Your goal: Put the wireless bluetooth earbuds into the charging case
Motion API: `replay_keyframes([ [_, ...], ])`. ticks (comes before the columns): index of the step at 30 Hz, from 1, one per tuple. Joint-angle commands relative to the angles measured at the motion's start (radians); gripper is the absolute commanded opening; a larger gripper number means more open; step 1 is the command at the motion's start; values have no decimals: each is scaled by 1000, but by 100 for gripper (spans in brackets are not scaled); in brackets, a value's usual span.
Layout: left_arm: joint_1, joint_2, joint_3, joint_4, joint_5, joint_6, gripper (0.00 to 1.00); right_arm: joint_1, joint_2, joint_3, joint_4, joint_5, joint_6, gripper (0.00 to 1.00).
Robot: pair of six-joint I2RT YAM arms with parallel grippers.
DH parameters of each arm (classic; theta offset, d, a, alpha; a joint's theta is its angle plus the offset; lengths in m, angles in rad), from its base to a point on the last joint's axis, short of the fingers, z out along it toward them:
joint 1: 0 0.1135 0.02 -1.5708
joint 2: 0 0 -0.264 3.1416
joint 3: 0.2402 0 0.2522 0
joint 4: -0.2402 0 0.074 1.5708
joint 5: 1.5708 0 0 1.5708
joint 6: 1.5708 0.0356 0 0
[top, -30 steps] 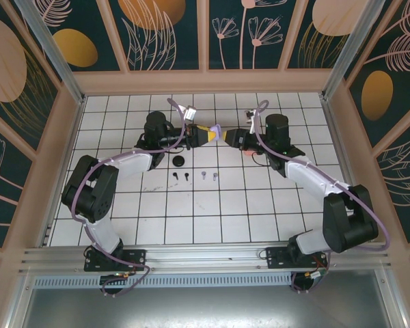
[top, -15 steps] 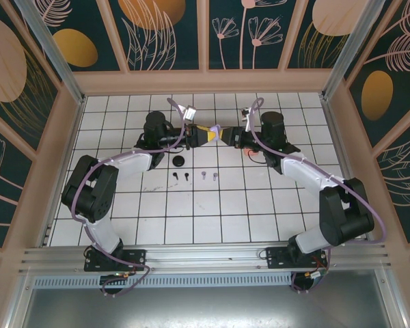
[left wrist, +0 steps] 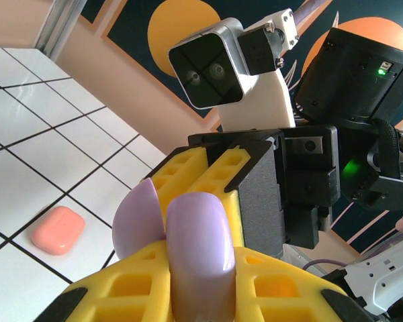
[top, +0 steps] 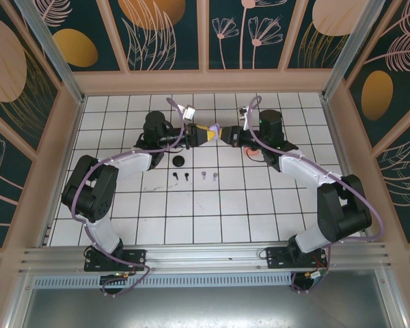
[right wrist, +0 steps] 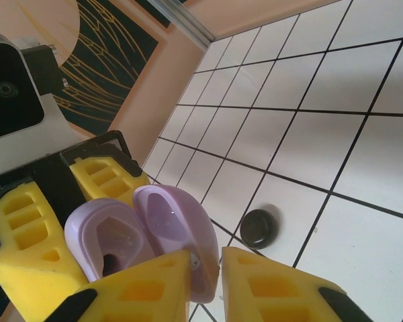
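Note:
A lilac charging case point(top: 216, 130) hangs above the table's far middle, between both grippers. My left gripper point(top: 206, 135) is shut on the case's body point(left wrist: 196, 241), its yellow fingers on either side. The case is open, and its hollow inside point(right wrist: 107, 243) faces the right wrist camera. My right gripper point(right wrist: 205, 268) is closed around the edge of the raised lid point(right wrist: 171, 225). Two black earbuds point(top: 180, 175) and two lilac earbuds point(top: 209, 176) lie in a row on the tiles nearer the arms.
A round black case point(top: 180, 161) sits shut on the tiles just behind the black earbuds, also seen in the right wrist view as a black case point(right wrist: 258, 228). A coral-pink case point(left wrist: 56, 229) lies shut under the right arm. White tiled floor stretches towards the near edge.
My right gripper moved left up to the left gripper and narrowed its jaws onto the lilac case's lid. The left arm held still.

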Motion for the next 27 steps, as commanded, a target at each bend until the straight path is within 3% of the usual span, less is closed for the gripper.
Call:
replay_keyframes([
  [1, -13, -8, 14, 67, 45, -15, 0, 6, 17, 31, 47, -24, 0, 19],
  [5, -14, -7, 16, 73, 41, -19, 0, 8, 10, 19, 47, -39, -2, 17],
  [10, -15, -2, 21, 76, 34, -25, 0, 8, 0, 3, 47, -44, -5, 3],
  [15, -16, 3, 21, 69, 23, -27, 0, 6, -7, 10, 33, -25, -10, 0],
  [17, -16, 2, 16, 63, 3, -23, 12, 7, -12, 19, 19, -1, -10, 0],
  [18, -16, -1, 13, 56, -14, -19, 24, 6, -13, 23, 7, 13, -13, 0],
  [20, -15, -18, -2, 26, -103, 14, 58, 6, -20, 38, -41, 77, -29, 0],
  [23, 1, -61, -36, 3, -236, 69, 90, 3, -27, 62, -121, 170, -80, 0],
  [24, 10, -61, -34, -1, -243, 76, 97, 0, -27, 69, -139, 171, -91, 0],
  [27, 35, -61, -7, -39, -222, 93, 99, -3, -24, 104, -204, 196, -134, 0],
])
